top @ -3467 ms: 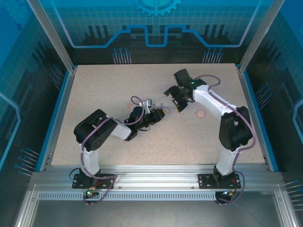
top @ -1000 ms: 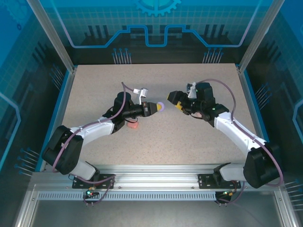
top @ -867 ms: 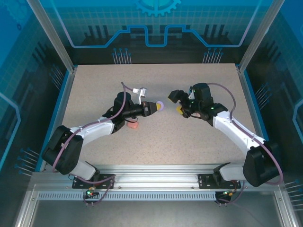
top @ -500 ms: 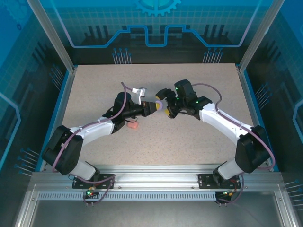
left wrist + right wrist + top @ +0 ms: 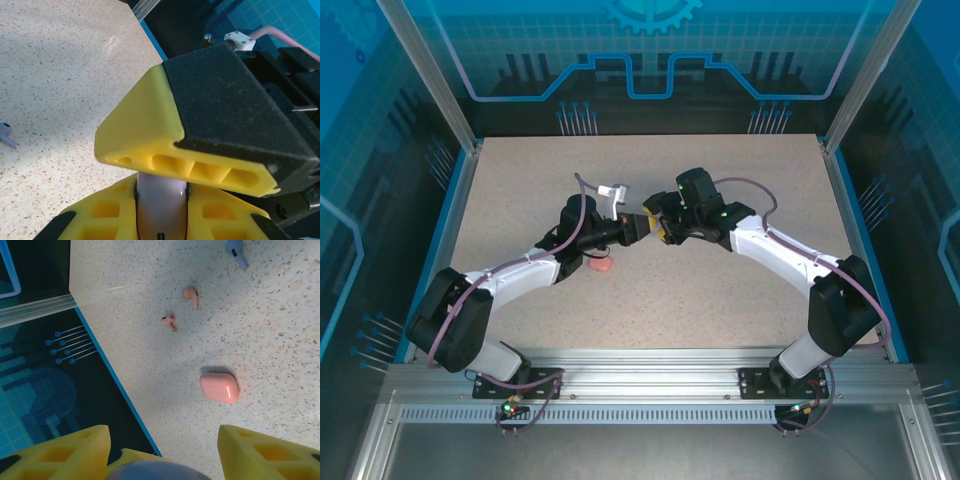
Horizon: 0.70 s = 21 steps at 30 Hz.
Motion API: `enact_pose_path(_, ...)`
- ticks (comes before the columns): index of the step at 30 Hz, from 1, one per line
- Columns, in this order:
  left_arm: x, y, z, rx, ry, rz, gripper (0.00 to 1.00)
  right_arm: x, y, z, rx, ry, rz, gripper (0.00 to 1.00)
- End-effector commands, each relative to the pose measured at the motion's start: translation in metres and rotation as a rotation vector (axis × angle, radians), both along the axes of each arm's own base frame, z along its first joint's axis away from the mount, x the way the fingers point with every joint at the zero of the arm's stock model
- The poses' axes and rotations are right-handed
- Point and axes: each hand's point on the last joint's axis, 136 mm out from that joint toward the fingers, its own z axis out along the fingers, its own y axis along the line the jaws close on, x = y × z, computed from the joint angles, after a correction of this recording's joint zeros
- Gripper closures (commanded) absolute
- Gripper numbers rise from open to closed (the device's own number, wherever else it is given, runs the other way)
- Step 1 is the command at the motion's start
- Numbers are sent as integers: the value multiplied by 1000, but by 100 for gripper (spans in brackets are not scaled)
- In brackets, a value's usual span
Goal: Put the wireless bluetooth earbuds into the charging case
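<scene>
Top view, meeting point: the left gripper [image 5: 642, 227] and right gripper [image 5: 660, 224] come nose to nose just above the middle of the speckled table [image 5: 740, 300]; a closed salmon-pink charging case [image 5: 601, 264] lies below the left arm.
Left wrist view, grip: the left gripper [image 5: 161, 200] is clamped on a smooth pale lilac charging case [image 5: 160, 202] at the bottom of the frame; a yellow-and-black finger [image 5: 190, 135] of the other arm hangs right above it. One pale purple earbud [image 5: 6, 132] lies at the left edge.
Right wrist view, jaws: the yellow fingers [image 5: 260, 447] stand apart, straddling the lilac case top [image 5: 155, 471] at the bottom edge; whether they touch it I cannot tell.
Right wrist view, buds: two tiny salmon-pink earbuds [image 5: 191, 295] [image 5: 169, 320] sit upper centre, a purple one [image 5: 237, 251] at the top edge, the pink case [image 5: 220, 387] mid-right.
Step, my guess: a handover or lid opening on the lilac case.
Next move: the right jaws finish closing on the lilac case.
</scene>
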Motion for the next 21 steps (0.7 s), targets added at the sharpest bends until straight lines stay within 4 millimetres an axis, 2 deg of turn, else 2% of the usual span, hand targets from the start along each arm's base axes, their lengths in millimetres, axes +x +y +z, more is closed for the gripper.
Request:
enact_pose_path(1, 1, -3, 26, -22, -89, -3, 100, 1, 10, 1, -1, -4, 5, 48)
enact_pose_path(6, 0, -4, 25, -21, -88, -8, 100, 4, 11, 0, 1, -6, 1, 62)
enact_pose_path(8, 0, -3, 24, -18, -83, -6, 98, 4, 10, 0, -2, -8, -4, 63)
enact_pose_path(14, 1, 0, 23, -14, -84, 13, 77, 6, 5, -3, -13, -4, -18, 65)
enact_pose_path(21, 2, 0, 24, -13, -89, 17, 74, 6, 2, -7, -20, 8, -24, 65)
